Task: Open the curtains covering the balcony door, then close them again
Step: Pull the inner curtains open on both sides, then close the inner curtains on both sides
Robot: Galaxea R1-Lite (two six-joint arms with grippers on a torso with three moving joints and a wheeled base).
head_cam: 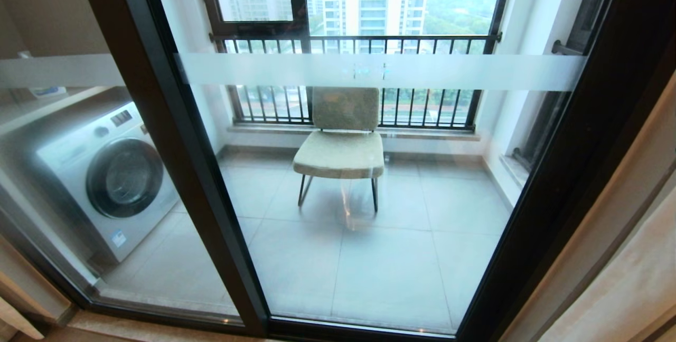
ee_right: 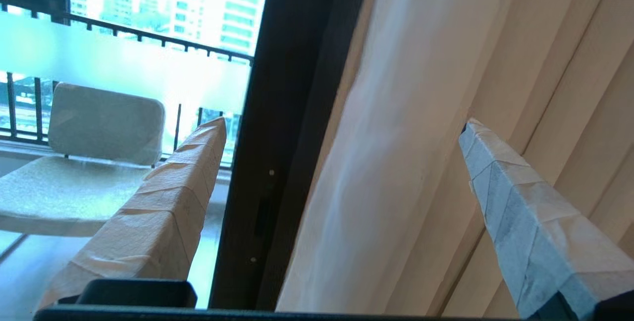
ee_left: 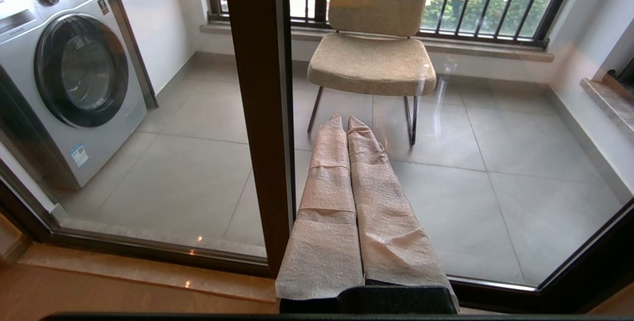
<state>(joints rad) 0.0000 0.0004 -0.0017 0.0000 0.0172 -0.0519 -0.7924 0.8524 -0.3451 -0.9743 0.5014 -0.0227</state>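
The balcony door [head_cam: 338,199] shows its bare glass, so the curtains [head_cam: 628,257] are pulled away to the right side and the opening part looks done. The next job, I think, is to pull them shut again.

To do that well, the right gripper [ee_right: 342,128] should move in until a thick fold of the cream cloth sits deep between its two fingers. Then it should squeeze firmly and pull slowly sideways across the glass, keeping level, so the cloth slides along and does not slip out (a thin pinch would let go).

Right now the right gripper has its fingers spread wide with nothing in them. One wrapped finger [ee_right: 163,202] is in front of the glass and the other is in front of the pleats. The dark door frame [ee_right: 292,113] and the curtain edge lie in the gap ahead. It is hard to tell if a fingertip touches the cloth.

The left gripper [ee_left: 346,123] is squeezed shut and empty, pointing at the door glass, well away from the curtains.

Behind the glass are a chair [head_cam: 340,141] and a washing machine [head_cam: 105,173].
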